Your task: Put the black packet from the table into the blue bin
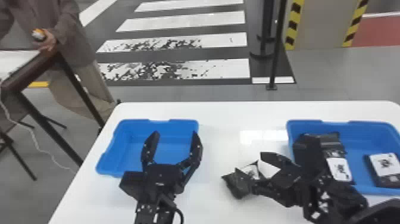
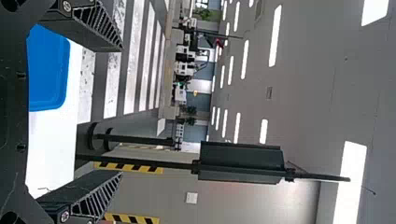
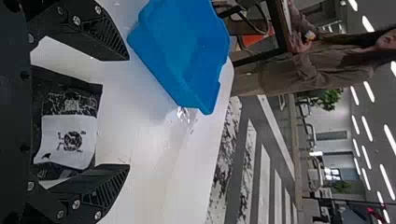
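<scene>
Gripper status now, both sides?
Left gripper: open, nothing between its jaws.
Right gripper: open, black packet between its jaws but not clamped.

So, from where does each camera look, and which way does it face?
Head view: on the head, facing forward and down over the table, left bin and right bin; both arms show, with left gripper and right gripper.
Left wrist view: on the left wrist, facing past its open fingers across the table into the room.
Right wrist view: on the right wrist, facing past its open fingers over the packet towards the left bin.
Head and right wrist views share the left bin.
</scene>
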Robot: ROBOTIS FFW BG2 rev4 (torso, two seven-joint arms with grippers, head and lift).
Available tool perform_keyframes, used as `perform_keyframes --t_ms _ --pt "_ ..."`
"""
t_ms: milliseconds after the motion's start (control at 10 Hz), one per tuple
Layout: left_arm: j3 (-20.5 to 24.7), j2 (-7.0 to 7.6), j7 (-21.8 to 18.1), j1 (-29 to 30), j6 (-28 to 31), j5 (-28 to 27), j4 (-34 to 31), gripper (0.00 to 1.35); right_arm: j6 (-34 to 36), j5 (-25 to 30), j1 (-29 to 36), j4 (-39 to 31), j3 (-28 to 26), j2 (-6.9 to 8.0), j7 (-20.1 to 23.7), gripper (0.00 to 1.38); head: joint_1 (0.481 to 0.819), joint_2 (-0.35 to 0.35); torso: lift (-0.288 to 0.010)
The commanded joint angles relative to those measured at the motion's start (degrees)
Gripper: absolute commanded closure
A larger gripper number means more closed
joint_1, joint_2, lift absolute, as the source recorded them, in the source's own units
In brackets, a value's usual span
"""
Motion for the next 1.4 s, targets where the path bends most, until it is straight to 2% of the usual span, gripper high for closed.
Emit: perform_keyframes --t_ms 0,200,400,900,1000,1100,1200,1300 --pt "-0.1 -0.05 0.0 0.0 0.1 0.1 0.0 0.09 3.2 0.8 -2.2 2.2 3.0 -0.28 -0.2 0.21 0.695 0.207 -0.11" --pt "-0.1 -0.05 0.0 0.0 0.1 0.2 0.0 0.09 6.6 2.0 -2.8 2.6 3.2 -0.28 -1.2 0.21 0.695 0.227 -0.11" --pt "0.1 -0.05 0.0 0.0 0.1 0.2 0.0 0.09 7.4 3.4 -4.3 4.9 3.9 -0.1 -2.0 0.21 0.695 0.214 -0.11" --pt "0.2 -0.05 0.0 0.1 0.1 0.5 0.0 0.09 6.4 0.7 -12.2 17.3 12.7 0.08 -2.6 0.22 0.695 0.235 -0.11" --pt "0.3 -0.05 0.0 0.3 0.3 0.6 0.0 0.09 8.7 0.8 -13.1 18.0 13.5 0.08 -2.8 0.33 0.695 0.246 -0.11" --pt "0.4 -0.05 0.0 0.4 0.1 0.6 0.0 0.09 10.0 0.8 -13.1 17.7 13.6 -0.01 -3.1 0.76 0.695 0.25 -0.11" --pt "0.5 0.04 0.0 0.4 0.3 0.6 0.0 0.09 10.1 0.8 -12.8 17.0 13.6 -0.01 -3.4 0.93 0.695 0.251 -0.11" --pt "0.3 0.04 0.0 0.3 0.3 0.6 0.0 0.09 8.7 0.8 -12.4 16.1 13.6 -0.01 -3.6 1.04 0.695 0.251 -0.11"
